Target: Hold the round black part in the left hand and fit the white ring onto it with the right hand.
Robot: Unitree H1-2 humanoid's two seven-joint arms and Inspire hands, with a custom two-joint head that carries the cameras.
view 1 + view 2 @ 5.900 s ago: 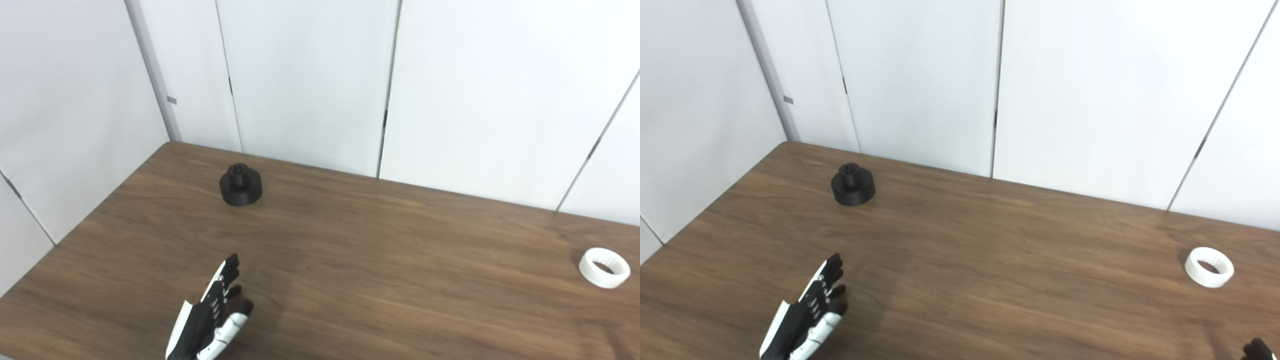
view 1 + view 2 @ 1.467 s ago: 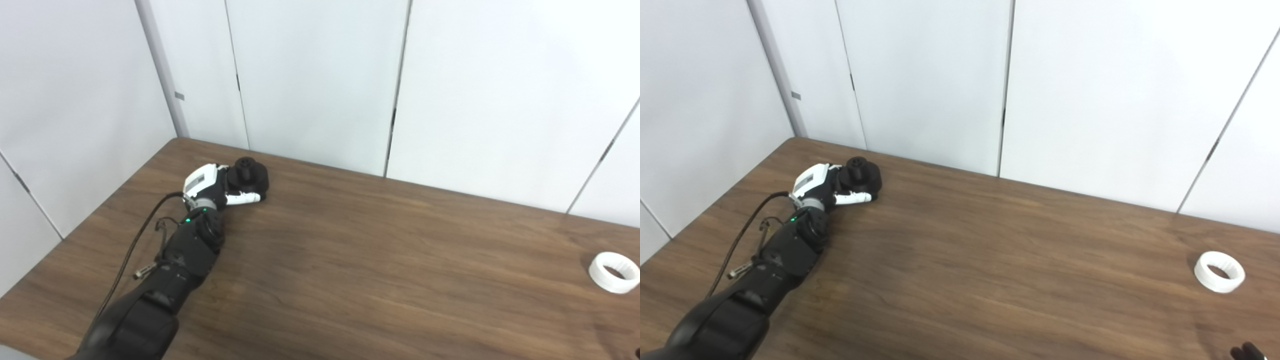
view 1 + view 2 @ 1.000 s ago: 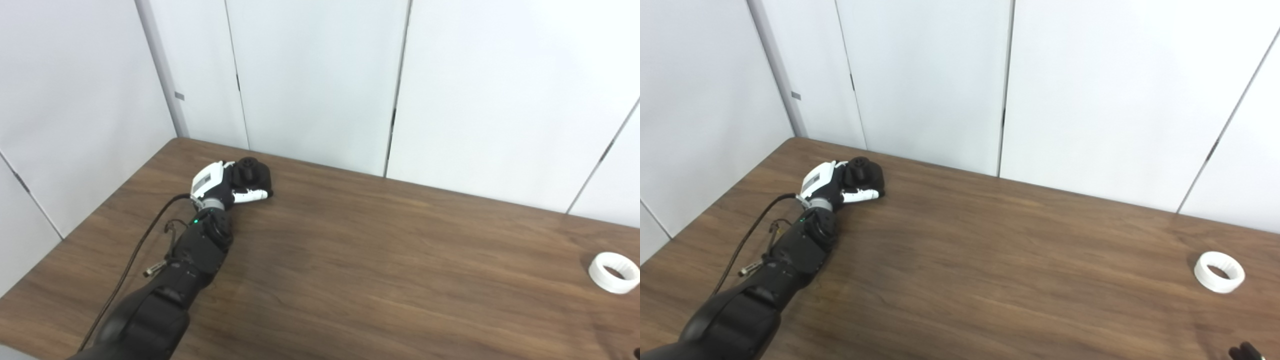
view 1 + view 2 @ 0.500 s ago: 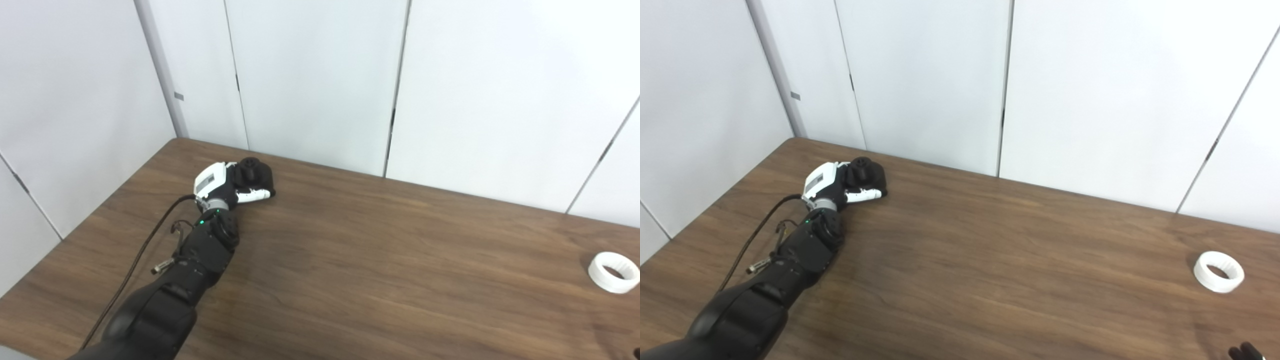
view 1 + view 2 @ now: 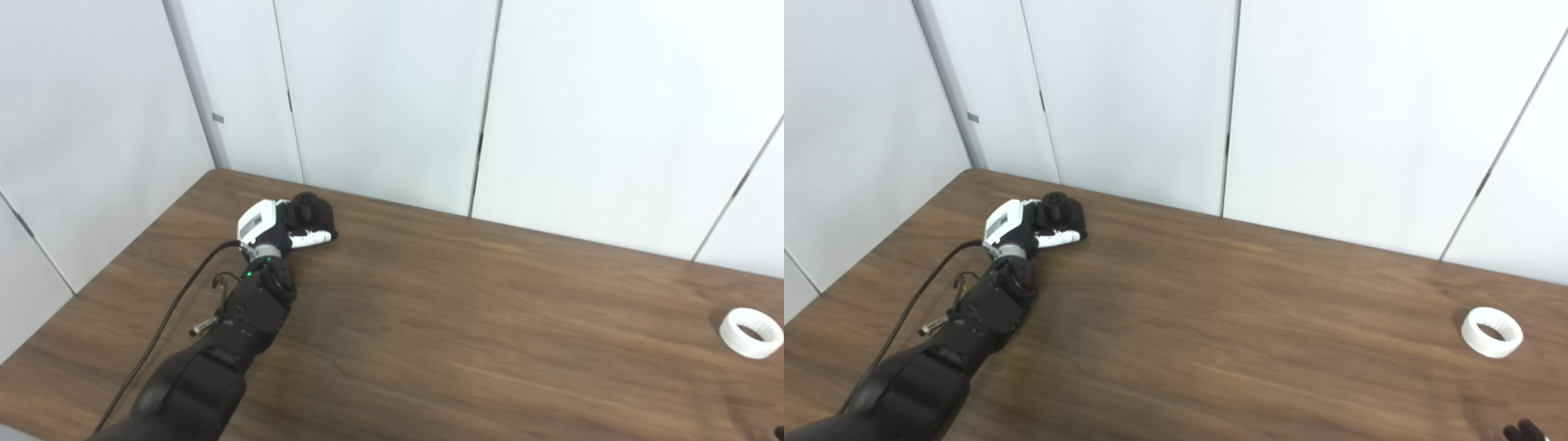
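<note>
The round black part (image 5: 315, 209) stands on the wooden table (image 5: 465, 318) at the far left, near the back edge. My left hand (image 5: 269, 225) is wrapped around it, with the white thumb across its front and the fingers behind it; the part's top knob shows above the hand. The white ring (image 5: 751, 332) lies flat on the table at the far right and also shows in the right eye view (image 5: 1491, 331). Only dark fingertips of my right hand (image 5: 1522, 430) show, at the bottom right corner, well short of the ring.
White wall panels (image 5: 392, 98) rise right behind the table's back edge and along its left side, close to the black part. My left arm (image 5: 202, 361) and its cable lie across the table's left part.
Since 5.9 s ago my left arm reached forward from the near edge to the black part and closed round it. Over the last second hand and part shifted slightly right. The ring has not moved.
</note>
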